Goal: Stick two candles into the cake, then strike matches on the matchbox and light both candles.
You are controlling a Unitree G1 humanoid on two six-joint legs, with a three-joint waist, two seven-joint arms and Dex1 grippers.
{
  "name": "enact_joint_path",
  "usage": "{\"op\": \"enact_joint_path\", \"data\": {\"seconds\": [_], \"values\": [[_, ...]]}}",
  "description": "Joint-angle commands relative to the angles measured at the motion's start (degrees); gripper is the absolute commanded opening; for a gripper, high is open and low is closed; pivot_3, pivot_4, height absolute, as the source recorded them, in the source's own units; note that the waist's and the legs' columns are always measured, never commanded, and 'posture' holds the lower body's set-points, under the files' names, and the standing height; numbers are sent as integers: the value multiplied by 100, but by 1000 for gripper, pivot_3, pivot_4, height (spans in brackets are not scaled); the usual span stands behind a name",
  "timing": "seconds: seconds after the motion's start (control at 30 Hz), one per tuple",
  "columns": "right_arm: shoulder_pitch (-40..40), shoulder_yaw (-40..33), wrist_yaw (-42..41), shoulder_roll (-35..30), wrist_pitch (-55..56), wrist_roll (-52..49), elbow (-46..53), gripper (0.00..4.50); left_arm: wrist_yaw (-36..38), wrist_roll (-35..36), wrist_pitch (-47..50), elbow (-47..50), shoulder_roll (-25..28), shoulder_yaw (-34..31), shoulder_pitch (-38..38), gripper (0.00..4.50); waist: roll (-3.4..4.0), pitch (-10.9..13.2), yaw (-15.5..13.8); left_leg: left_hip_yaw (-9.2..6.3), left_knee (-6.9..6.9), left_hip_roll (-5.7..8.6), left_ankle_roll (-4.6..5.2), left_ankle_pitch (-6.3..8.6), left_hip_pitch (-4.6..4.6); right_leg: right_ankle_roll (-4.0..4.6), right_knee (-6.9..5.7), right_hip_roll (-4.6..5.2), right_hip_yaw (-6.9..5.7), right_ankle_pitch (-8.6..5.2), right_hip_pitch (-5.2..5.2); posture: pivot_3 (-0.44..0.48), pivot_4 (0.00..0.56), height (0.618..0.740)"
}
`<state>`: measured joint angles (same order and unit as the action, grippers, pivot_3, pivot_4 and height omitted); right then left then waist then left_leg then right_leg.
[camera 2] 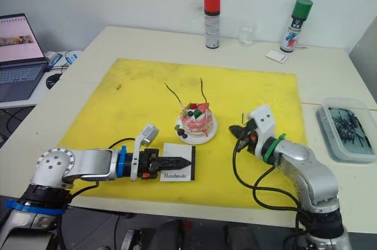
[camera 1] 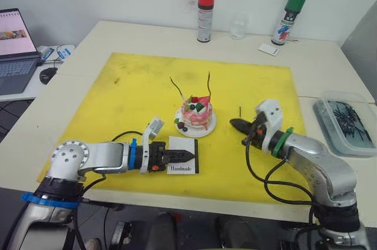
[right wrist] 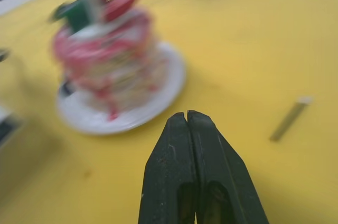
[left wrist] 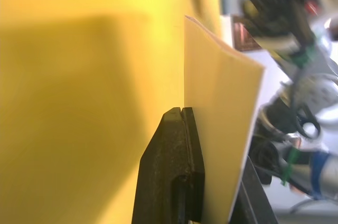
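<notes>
Pinching the matchbox (camera 1: 183, 162) above the yellow mat (camera 1: 118, 96) with my left gripper (camera 1: 187, 155), I hold my right gripper (camera 1: 235, 124) pressed together and empty beside the cake (camera 1: 197, 114), where both candles (camera 1: 177, 88) stand, one match (right wrist: 289, 119) lying nearby.

You've got a pink-&-white layered cake (camera 1: 197, 114) w/ red strawberry bits on a white plate (camera 1: 205, 129), yellow mat (camera 1: 135, 94), white matchbox (camera 1: 184, 161) w/ black "Handmade" print & black strip.

Right claw (right wrist: 187, 115) closed, near the cake (right wrist: 108, 57); apparently a match (right wrist: 288, 119) lies beside.
</notes>
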<state>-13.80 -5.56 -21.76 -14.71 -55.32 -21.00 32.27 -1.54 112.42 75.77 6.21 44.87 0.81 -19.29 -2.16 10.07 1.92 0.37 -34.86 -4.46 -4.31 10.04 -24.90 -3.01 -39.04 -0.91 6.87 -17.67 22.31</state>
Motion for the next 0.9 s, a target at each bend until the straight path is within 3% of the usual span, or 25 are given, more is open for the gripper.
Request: {"op": "enact_joint_path", "data": {"seconds": [0.03,0.1,0.23,0.4,0.6,0.9], "values": [[351,30,471,27,213,196,638,185,-52,58,-590,899,58,-280,592,2,5,-2,-2,3,0,0,-5,3,0,0,1,2,2,-1,0,0,150,740],[529,356,647,87,723,495,669,572,-222,58,-981,1309,-4,-319,959,0,5,-2,-4,10,1,0,-12,9,0,1,5,7,4,-9,0,0,150,740],[398,970,1367,420,1490,1299,189,1973,-311,58,-1445,1947,112,-290,1268,0,4,-1,1,6,1,-4,-13,10,1,9,3,3,3,-19,3,0,150,740],[212,1367,1761,829,2351,1787,-730,1973,-196,58,-1739,2463,526,-245,1648,0,2,-3,6,12,-5,-2,-11,9,5,14,5,2,14,-29,1,0,150,740],[-44,1294,2264,1035,3327,2314,-1841,1973,-273,58,-2121,2625,709,-215,1760,0,2,-2,-9,11,-3,-1,-11,9,4,19,6,4,8,-26,1,0,150,740],[-378,1087,2637,1383,3733,2461,-2952,1973,-157,58,-2390,2808,842,-132,1818,0,3,-2,-5,10,1,-4,-11,10,4,17,4,2,2,-22,0,0,150,740]]}}
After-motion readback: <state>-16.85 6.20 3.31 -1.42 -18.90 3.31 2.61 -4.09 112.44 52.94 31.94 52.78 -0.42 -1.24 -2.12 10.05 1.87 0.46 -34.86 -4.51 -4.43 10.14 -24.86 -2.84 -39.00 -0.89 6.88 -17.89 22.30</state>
